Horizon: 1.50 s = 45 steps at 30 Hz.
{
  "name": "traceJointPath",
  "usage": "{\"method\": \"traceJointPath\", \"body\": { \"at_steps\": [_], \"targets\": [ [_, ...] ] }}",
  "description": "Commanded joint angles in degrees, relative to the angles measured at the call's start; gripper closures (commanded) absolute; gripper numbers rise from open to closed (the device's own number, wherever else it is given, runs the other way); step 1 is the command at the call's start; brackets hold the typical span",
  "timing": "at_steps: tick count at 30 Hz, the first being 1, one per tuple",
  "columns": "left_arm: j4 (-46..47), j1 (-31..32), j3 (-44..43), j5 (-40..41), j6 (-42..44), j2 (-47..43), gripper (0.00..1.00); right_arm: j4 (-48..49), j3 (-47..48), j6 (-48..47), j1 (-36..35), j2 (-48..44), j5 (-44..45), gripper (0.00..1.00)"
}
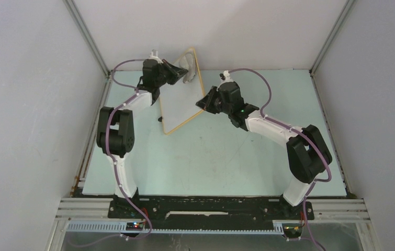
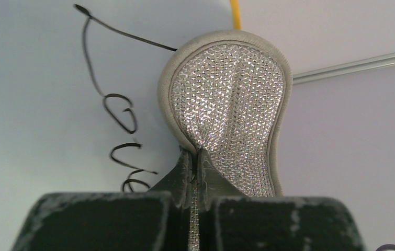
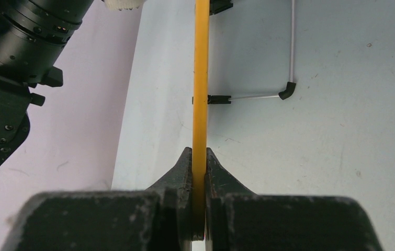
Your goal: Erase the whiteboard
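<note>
1. The whiteboard (image 1: 180, 102) is a smooth white rectangle in a thin orange frame with rounded corners. It stands on edge towards 12 o'clock on the table (image 1: 211, 157), between the two arms.
2. Looping black handwriting (image 2: 124, 117) runs down the board's face, at 9 o'clock in the left wrist view.
3. The pad (image 2: 226, 104) is oval, with glittery silver mesh inside a padded grey rim. It lies against the board, and its rim meets one pen stroke.
4. The left gripper (image 2: 195, 162) is closed and pinches the pad's long side.
5. The right gripper (image 3: 199, 157) is clamped on the board's orange edge.
6. A thin grey wire leg (image 3: 258, 96) with a black corner piece juts from the frame over the table.
7. The table is matte pale green with faint scuffs. Plain grey walls (image 1: 27, 104) with aluminium corner rails enclose it.
</note>
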State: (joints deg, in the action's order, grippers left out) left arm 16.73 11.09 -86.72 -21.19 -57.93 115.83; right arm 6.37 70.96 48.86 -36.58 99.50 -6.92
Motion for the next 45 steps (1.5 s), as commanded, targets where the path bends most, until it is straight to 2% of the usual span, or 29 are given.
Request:
{"method": "traceJointPath", "body": {
  "at_steps": [1,5,10,13,19,24,34,40,45],
  "targets": [
    [-1.52,-3.88,4.54,0.66,1.54,3.19,1.00,2.51,0.92,-4.14,-1.45,-3.14,-2.56,1.00],
    [-8.31,-5.27,-0.77,2.20,5.13,6.51,1.00,3.01,0.87,-3.93,-1.32,-2.72,-3.16,1.00],
    [-7.39,-3.01,-0.53,3.03,5.87,5.96,1.00,3.86,0.88,-3.43,-1.28,-2.11,-3.89,1.00],
    [-5.51,-1.05,0.61,3.22,8.35,2.74,1.00,3.61,0.86,-3.51,-1.09,-2.00,-3.89,1.00],
    [-6.25,4.56,1.00,7.91,20.44,-6.04,1.00,3.47,0.88,-3.25,-0.96,-2.57,-3.89,1.00],
    [-4.66,5.17,0.61,5.05,18.82,-4.42,1.00,3.21,0.92,-3.29,-0.92,-3.10,-3.52,1.00],
    [-19.12,-0.27,-7.64,8.41,17.67,6.09,1.00,3.15,0.85,-3.21,-0.83,-2.83,-3.45,1.00],
    [-17.68,-4.02,-2.27,8.70,15.16,5.52,1.00,3.86,0.86,-2.73,-0.76,-2.45,-3.53,1.00],
    [-15.92,-2.40,-3.96,7.42,17.38,4.68,1.00,4.27,0.86,-2.46,-0.72,-2.26,-3.89,1.00]
  ]
}}
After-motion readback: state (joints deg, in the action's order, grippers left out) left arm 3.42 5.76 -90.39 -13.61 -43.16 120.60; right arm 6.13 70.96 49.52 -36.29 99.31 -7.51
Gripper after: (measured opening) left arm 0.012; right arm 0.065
